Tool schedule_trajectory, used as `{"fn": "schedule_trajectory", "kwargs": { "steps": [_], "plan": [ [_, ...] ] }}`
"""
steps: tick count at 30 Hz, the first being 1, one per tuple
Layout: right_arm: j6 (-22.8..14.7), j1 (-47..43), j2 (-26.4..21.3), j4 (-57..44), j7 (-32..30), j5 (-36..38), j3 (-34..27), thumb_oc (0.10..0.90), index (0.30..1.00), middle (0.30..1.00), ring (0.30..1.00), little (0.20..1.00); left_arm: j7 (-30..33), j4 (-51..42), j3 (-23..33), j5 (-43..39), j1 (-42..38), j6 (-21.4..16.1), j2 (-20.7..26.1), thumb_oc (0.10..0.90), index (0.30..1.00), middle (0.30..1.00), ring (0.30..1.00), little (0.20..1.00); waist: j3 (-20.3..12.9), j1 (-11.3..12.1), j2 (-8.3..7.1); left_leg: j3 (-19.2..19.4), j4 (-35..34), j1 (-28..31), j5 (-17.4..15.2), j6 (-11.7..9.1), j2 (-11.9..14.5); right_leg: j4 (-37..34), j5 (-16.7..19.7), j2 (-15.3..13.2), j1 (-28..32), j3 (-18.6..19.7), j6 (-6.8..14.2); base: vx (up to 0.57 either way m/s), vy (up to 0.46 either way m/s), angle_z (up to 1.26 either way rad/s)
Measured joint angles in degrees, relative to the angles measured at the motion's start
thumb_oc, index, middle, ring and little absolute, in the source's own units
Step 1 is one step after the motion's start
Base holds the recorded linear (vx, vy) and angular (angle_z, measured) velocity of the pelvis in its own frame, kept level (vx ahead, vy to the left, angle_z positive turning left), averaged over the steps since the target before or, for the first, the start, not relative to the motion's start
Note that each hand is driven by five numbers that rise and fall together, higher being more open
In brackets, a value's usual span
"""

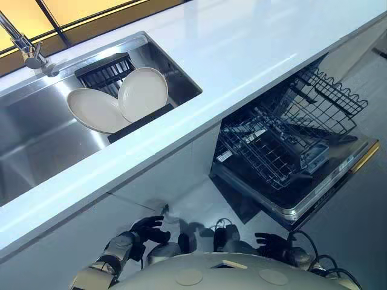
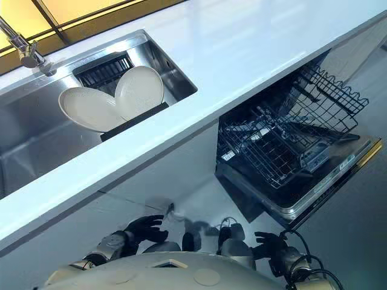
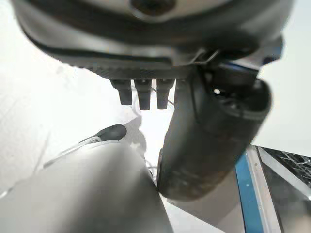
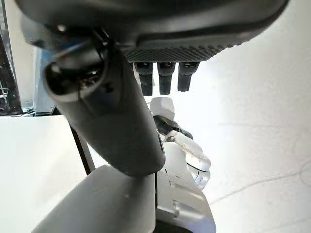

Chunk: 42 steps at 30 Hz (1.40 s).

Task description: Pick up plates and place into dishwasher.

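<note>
Below, left robot hand (image 1: 151, 230) and right robot hand (image 1: 271, 244) hang slack, empty; plates (image 1: 143, 93) lean in sink (image 1: 36, 142).

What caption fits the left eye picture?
Two plates wait in the sink, dishwasher open, while the left hand and right hand hang empty.

The sink (image 1: 36, 139) lies open above the 2 plates (image 1: 142, 93); the counter (image 1: 242, 48) partly overhangs the dishwasher rack (image 1: 284, 139), which looks mostly bare.

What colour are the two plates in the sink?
Plain cream-white round plates, clearest in the left eye view.
</note>
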Motion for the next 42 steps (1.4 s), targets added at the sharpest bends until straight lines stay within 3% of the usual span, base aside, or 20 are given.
{"fn": "schedule_trajectory", "kwargs": {
  "steps": [8,13,18,22,24,26,29,32,37,42],
  "plan": [
    [0.0,0.4,0.5,0.0,0.0,-0.3,0.0,0.800,0.900,0.900,0.900,0.900,0.1,0.0,0.0,-0.3,0.6,-1.4,0.1,0.800,0.900,0.900,0.900,0.900,-1.0,0.0,-0.73,0.0,-0.9,1.0,0.0,0.0,0.0,-1.4,0.3,0.2,1.2,0.0,0.1,-0.04,-0.072,0.02],
    [0.0,0.5,0.7,0.0,0.0,-0.3,0.0,0.800,0.900,0.900,0.900,0.900,-3.4,-2.0,-0.1,-3.8,1.5,-3.2,0.3,0.800,0.900,0.900,0.900,0.900,-1.1,0.0,-1.12,0.1,-1.2,1.0,0.0,0.0,0.0,-1.8,0.4,0.3,1.2,0.1,0.1,0.00,0.000,0.00],
    [0.7,0.0,0.6,-0.3,0.3,-0.4,0.1,0.800,0.900,0.900,0.900,0.900,-5.3,-15.8,-8.7,7.6,1.7,-8.9,5.1,0.800,0.900,0.900,0.900,0.900,-1.0,0.0,-1.02,0.9,-2.2,1.6,0.2,-0.1,0.1,-1.7,0.4,0.4,0.9,1.0,0.2,-0.03,0.054,-0.08],
    [0.7,-0.3,-0.3,-1.2,0.7,-0.4,0.1,0.800,0.900,0.900,0.900,0.900,-8.5,-29.8,-14.3,11.6,-1.3,-9.8,11.1,0.800,0.900,0.900,0.900,0.900,-0.1,-0.4,0.24,1.5,-2.9,1.9,0.3,0.1,0.1,-1.8,0.6,0.4,0.8,1.4,0.4,-0.01,0.035,-0.08],
    [0.7,-0.4,-0.8,-1.4,0.8,-0.4,0.1,0.800,0.900,0.900,0.900,0.900,-17.6,-40.5,-14.1,5.3,-3.8,-6.2,14.6,0.800,0.900,0.900,0.900,0.900,0.5,-0.5,1.16,1.4,-3.0,1.9,0.3,0.1,0.0,-1.9,0.7,0.4,0.8,1.4,0.4,-0.01,0.016,0.00],
    [0.6,-0.7,-1.8,-1.4,0.8,-0.4,0.3,0.800,0.900,0.900,0.900,0.900,-22.7,-46.1,-14.0,-3.8,-4.3,-2.0,13.6,0.800,0.900,0.900,0.900,0.900,0.9,-0.3,1.94,1.4,-3.1,1.9,0.3,0.1,0.0,-2.4,0.8,0.4,1.0,1.3,0.5,0.00,-0.004,0.02],
    [0.5,-1.0,-2.2,-1.1,0.5,-0.5,0.7,0.800,0.900,0.900,0.900,0.900,-34.4,-58.7,-14.2,-18.8,-4.6,10.9,12.8,0.800,0.900,0.900,0.900,0.900,1.4,-0.2,2.57,1.2,-3.5,2.3,0.4,0.0,0.1,-3.0,1.1,0.5,1.7,1.3,0.4,0.02,-0.020,0.05],
    [0.0,-1.0,-2.2,-0.9,-0.4,-0.5,1.2,0.800,0.900,0.900,0.900,0.900,-39.7,-67.0,-14.2,-30.7,-5.4,17.2,10.3,0.800,0.900,0.900,0.900,0.900,1.4,-0.3,2.81,1.0,-4.1,2.9,0.5,-0.1,0.2,-3.0,1.0,0.7,2.0,1.5,0.4,0.04,-0.026,-0.02],
    [-0.6,-0.9,-1.7,-0.4,-1.6,-0.4,1.3,0.800,0.900,0.900,0.900,0.900,-41.3,-72.9,-14.1,-56.8,-6.1,26.8,3.1,0.800,0.900,0.900,0.900,0.900,1.6,-0.5,2.45,1.1,-4.8,4.8,0.6,-0.1,0.2,-3.0,0.9,0.8,3.5,1.6,0.6,0.04,-0.044,-0.01],
    [-0.6,-1.5,-0.7,-0.3,-2.9,-0.3,3.2,0.800,0.900,0.900,0.900,0.900,-36.6,-76.7,-14.0,-78.8,-6.0,28.6,-3.6,0.800,0.900,0.900,0.900,0.900,2.0,-0.5,1.51,0.8,-4.8,5.0,0.9,-0.2,0.3,-3.0,0.9,0.8,3.8,1.6,0.6,0.01,-0.025,0.01]
  ]
}}
